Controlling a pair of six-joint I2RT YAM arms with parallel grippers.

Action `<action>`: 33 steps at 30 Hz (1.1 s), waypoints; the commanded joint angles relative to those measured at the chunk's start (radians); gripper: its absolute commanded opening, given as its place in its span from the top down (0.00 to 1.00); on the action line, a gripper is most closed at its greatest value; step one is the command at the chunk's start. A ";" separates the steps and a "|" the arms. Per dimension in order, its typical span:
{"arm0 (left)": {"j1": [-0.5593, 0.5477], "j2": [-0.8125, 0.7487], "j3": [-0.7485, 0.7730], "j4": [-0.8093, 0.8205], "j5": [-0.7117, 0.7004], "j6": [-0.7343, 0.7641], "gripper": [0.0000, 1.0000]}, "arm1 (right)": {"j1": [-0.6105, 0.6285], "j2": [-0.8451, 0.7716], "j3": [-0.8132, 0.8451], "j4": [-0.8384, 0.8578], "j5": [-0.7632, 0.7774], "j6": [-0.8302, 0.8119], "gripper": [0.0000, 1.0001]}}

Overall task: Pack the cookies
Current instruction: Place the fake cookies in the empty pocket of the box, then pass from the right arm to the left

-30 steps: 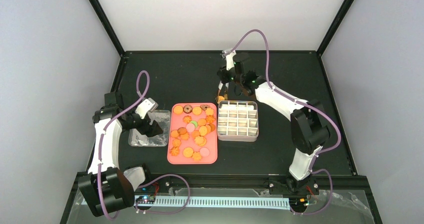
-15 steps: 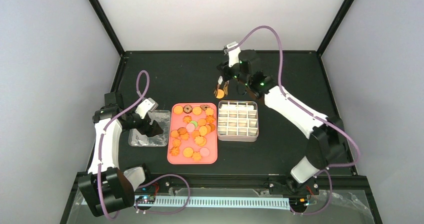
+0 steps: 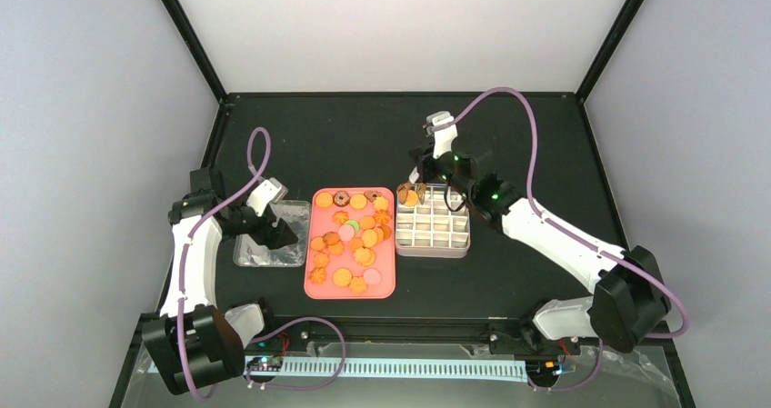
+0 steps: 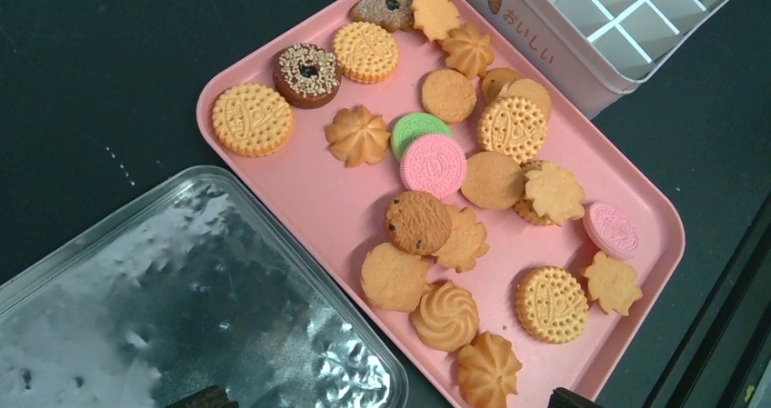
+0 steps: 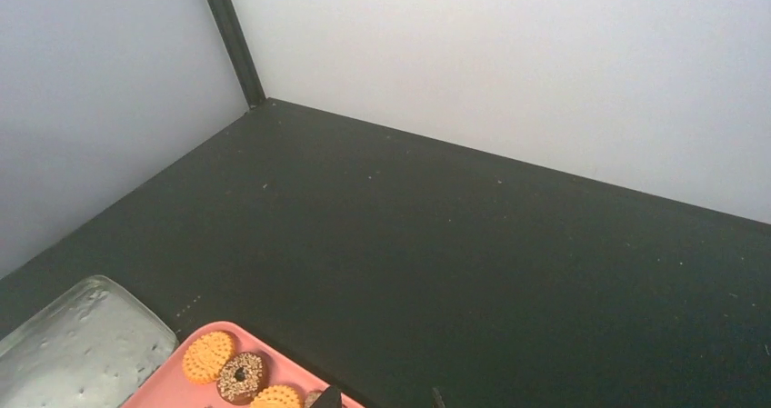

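The cookies (image 3: 350,235) lie loose on a pink tray (image 3: 314,288); the left wrist view shows them close (image 4: 427,167) on that tray (image 4: 300,199). My right gripper (image 3: 414,186) hangs over the far left cell of the white gridded tin (image 3: 435,248), shut on an orange cookie (image 3: 409,195). In the right wrist view only its fingertips (image 5: 328,397) show at the bottom edge; the held cookie is out of frame. My left gripper (image 3: 273,233) is open and empty above a clear plastic lid (image 3: 264,255), left of the tray.
The tin (image 4: 545,54) stands right of the tray, touching it. The clear lid (image 4: 182,290) lies against the tray's left side. Black frame posts and white walls close in the table at the back and sides.
My right gripper has carried the orange cookie from the bare table behind the tray, forward and right, to above the tin's far left cell. The left arm has not moved.
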 commanded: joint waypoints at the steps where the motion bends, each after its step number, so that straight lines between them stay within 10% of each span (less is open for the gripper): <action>1: 0.003 -0.013 0.041 -0.026 0.044 0.022 0.08 | 0.011 -0.024 -0.018 0.061 0.045 0.025 0.99; 17: 0.003 -0.019 0.051 -0.041 0.054 0.030 0.08 | 0.012 0.010 0.064 0.040 0.050 -0.011 0.67; 33: 0.003 -0.014 0.042 -0.036 0.068 0.041 0.08 | 0.012 -0.012 0.064 -0.002 0.067 -0.011 0.93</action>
